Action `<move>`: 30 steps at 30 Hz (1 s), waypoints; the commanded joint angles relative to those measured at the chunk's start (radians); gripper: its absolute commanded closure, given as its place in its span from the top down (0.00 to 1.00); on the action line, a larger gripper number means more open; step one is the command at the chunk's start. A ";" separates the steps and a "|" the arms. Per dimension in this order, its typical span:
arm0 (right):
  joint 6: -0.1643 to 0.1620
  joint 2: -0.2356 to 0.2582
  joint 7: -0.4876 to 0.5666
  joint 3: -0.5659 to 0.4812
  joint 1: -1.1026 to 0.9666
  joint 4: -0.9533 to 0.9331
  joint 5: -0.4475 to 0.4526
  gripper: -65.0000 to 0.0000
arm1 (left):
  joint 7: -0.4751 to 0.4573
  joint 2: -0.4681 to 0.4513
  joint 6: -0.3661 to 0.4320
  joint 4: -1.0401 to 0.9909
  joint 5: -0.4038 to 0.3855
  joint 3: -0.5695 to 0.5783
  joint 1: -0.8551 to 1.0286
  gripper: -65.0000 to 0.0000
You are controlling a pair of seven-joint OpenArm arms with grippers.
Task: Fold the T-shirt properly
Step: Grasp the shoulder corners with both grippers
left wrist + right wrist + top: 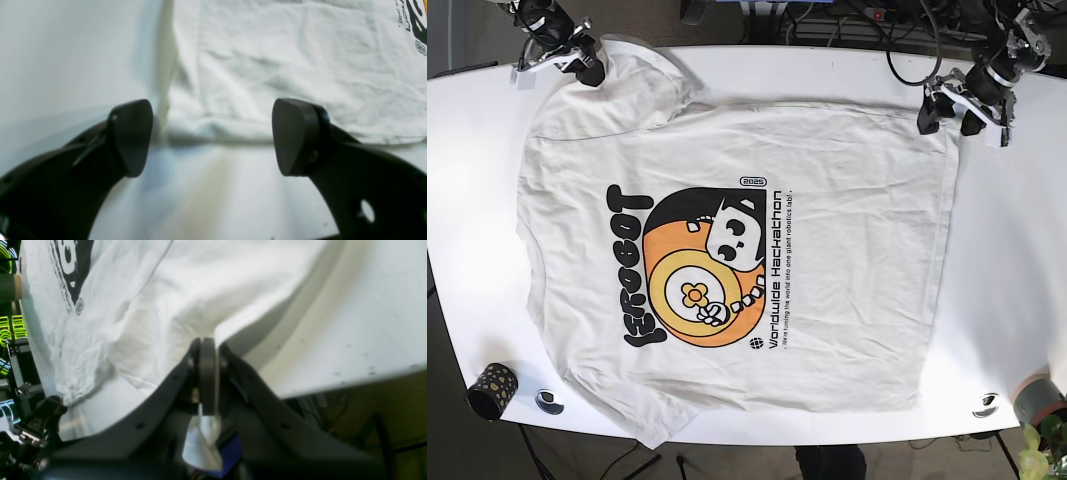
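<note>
Spreading across most of the white table [1017,300], the T-shirt [727,270] is laid print-up, its graphic [697,270] at centre. At about 11 o'clock the right gripper [208,350] is clamped on a pinch of the shirt's cloth. At about 1 o'clock the left gripper [213,136] is held with its jaws apart, the shirt's corner between them.
</note>
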 commanded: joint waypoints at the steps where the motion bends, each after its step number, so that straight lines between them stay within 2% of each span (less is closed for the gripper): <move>1: 0.009 0.011 0.008 0.007 -0.007 0.019 0.019 0.00 | 0.020 -0.001 -0.001 0.004 0.006 0.023 0.007 0.81; 8: 0.009 0.011 0.008 0.007 0.000 0.019 0.017 0.00 | 0.020 0.005 -0.001 0.004 0.005 0.026 0.004 0.79; 10: 0.009 0.011 0.008 0.007 0.000 0.019 0.016 0.00 | 0.019 0.005 -0.001 0.004 0.005 0.026 0.004 0.71; 16: 0.009 0.011 0.008 0.007 0.005 0.019 0.014 0.00 | 0.016 0.006 -0.001 0.002 0.005 0.029 0.004 0.31; 21: 0.009 0.011 0.008 0.007 0.023 0.019 0.013 0.00 | 0.016 0.006 -0.001 -0.039 0.000 0.028 -0.024 0.08; 24: 0.006 0.011 0.008 0.005 0.031 0.019 0.013 0.00 | 0.017 0.005 -0.001 -0.053 -0.001 0.026 -0.042 0.01; 30: 0.006 0.011 0.008 0.005 0.033 0.021 0.019 0.00 | 0.016 0.000 -0.001 -0.036 -0.003 0.023 -0.044 0.00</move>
